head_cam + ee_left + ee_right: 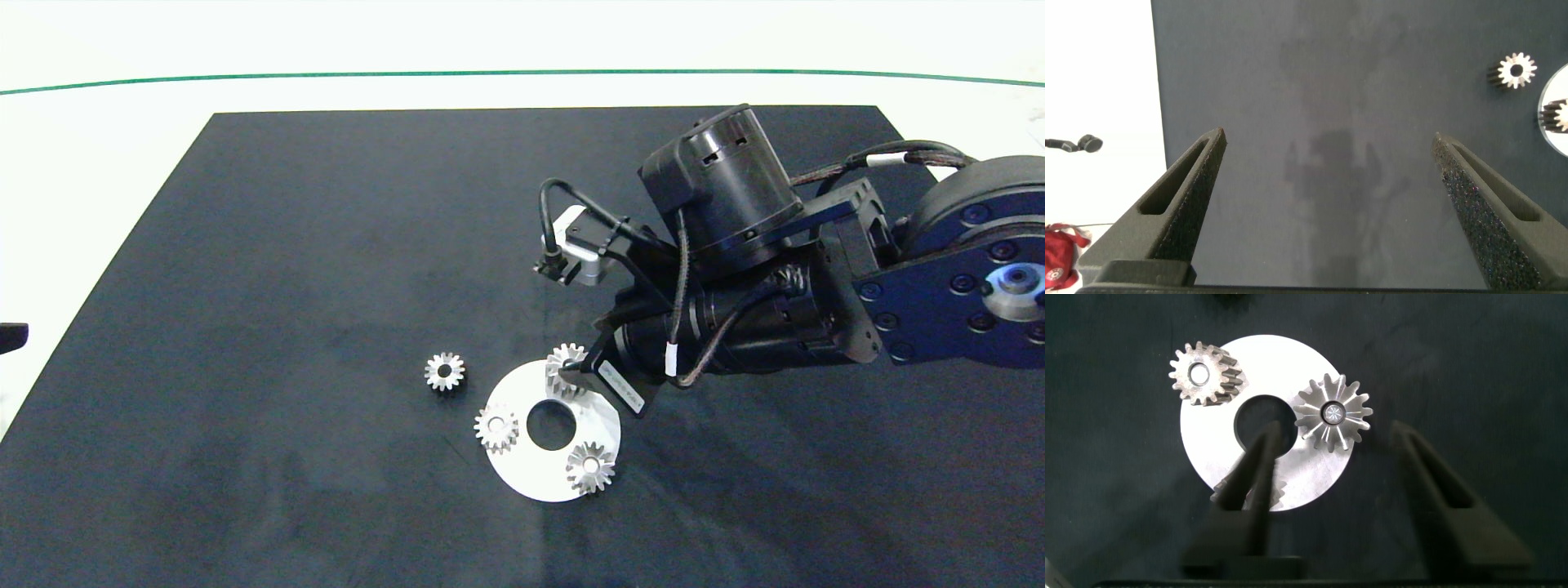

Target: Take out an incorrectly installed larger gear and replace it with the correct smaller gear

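Right gripper [1331, 469] open above white disc [522, 469], fingers spread; larger gear [1333, 413] sits on disc just beyond fingertips, between them. Two compact gears share disc rim. Smaller gear [445, 371] lies loose on dark mat [269, 269], near disc, bare mat all around it. Left gripper [1327, 175] open over bare mat, well apart.

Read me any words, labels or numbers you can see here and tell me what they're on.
White label on the right end effector: has print, too small to read.
White tag on the arm's cable: no readable text.
Gears, white disc, black mat: no text visible.
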Robot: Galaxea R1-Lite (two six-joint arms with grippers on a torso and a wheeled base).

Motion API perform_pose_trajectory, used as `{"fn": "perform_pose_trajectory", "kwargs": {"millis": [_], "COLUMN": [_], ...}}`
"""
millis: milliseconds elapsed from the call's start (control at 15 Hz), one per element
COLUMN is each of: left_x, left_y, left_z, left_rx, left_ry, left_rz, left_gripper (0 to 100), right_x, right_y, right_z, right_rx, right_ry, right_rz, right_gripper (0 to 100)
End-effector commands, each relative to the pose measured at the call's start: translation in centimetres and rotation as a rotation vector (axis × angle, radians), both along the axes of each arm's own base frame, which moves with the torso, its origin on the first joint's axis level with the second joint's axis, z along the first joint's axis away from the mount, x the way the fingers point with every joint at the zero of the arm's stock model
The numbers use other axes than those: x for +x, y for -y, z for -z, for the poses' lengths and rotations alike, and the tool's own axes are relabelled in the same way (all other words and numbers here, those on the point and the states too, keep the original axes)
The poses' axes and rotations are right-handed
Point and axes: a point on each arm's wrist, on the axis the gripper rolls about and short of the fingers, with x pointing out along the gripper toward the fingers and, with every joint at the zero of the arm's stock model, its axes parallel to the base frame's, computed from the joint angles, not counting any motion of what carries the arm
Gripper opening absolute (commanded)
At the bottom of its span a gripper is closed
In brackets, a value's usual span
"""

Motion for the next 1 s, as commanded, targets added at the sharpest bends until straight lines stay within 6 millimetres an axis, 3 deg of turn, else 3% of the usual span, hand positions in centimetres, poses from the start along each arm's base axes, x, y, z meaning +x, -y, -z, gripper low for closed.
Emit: {"fn": "perform_pose_trajectory", "kwargs": {"millis": [67,533,1000], "left_x": [0.0,-0.1,-0.1], "left_y": [0.0,0.0,0.0], "left_z": [0.0,0.0,0.1], "left_rx": [0.001,0.003,0.003], "left_ry": [-0.004,-0.003,-0.006], "left_rz": [-0.003,0.001,0.003], "left_gripper": [100,100,100], "right_x": [0.0,2.2,3.2], "right_y": [0.0,-1.9,-0.9], "right_z": [0.1,3.3,3.7], "right_rx": [-0.006,-0.037,-0.066], "right_ry": [-0.001,-0.028,-0.027], "right_rz": [-0.001,0.01,0.059], "right_gripper": [100,100,91]}}
